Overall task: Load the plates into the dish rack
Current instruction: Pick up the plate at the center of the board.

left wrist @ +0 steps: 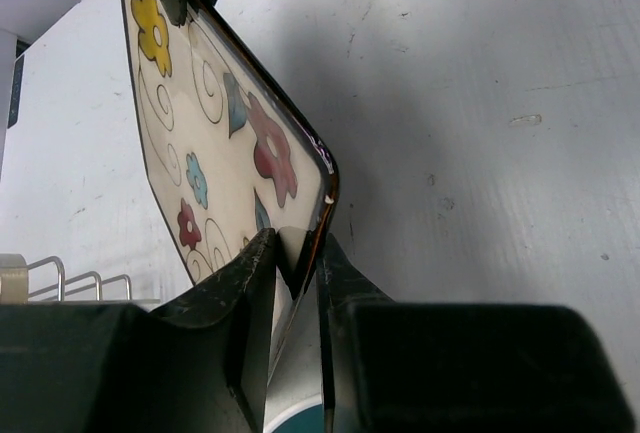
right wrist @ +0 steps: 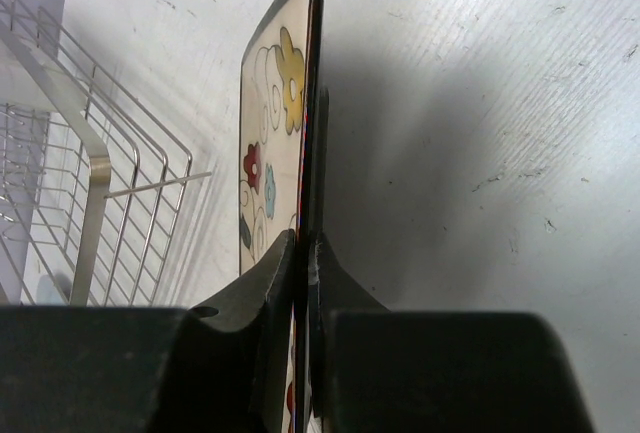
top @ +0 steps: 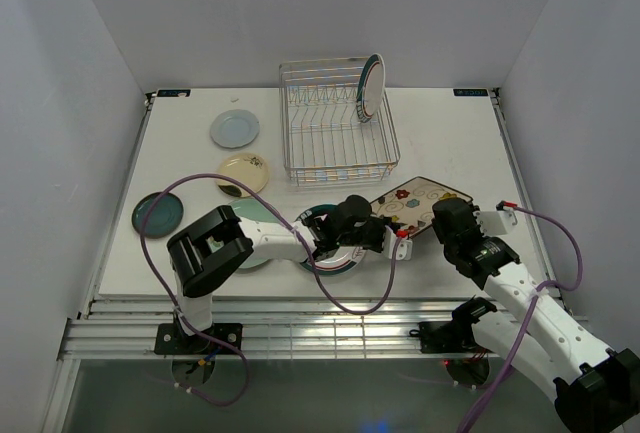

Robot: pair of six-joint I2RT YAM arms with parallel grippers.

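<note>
At the far left of the table lies a small dark teal plate (top: pixel 158 214). Behind it are a small blue-grey plate (top: pixel 234 129) and a cream plate with gold markings (top: pixel 243 173). The left arm reaches across a pale green plate (top: pixel 250 211) and a white plate with a teal and red rim (top: pixel 340 265), hiding much of both.

The left gripper (left wrist: pixel 295 243) straddles one corner of the square floral plate (top: pixel 425 201). The plate's dark rim lies against one finger, and we cannot tell whether the other presses it too.

This plate is glossy and cream, edged in dark brown, with thin swirls and yellow, red, pink and blue flowers. It sits just in front of the dish rack's right corner.

The silver wire dish rack (top: pixel 335 123) stands at the back centre, with a second teal-rimmed plate (top: pixel 371 86) upright at its right end.

The right gripper (right wrist: pixel 305 243) is clamped on the floral plate's edge that runs to the corner at the left gripper.
</note>
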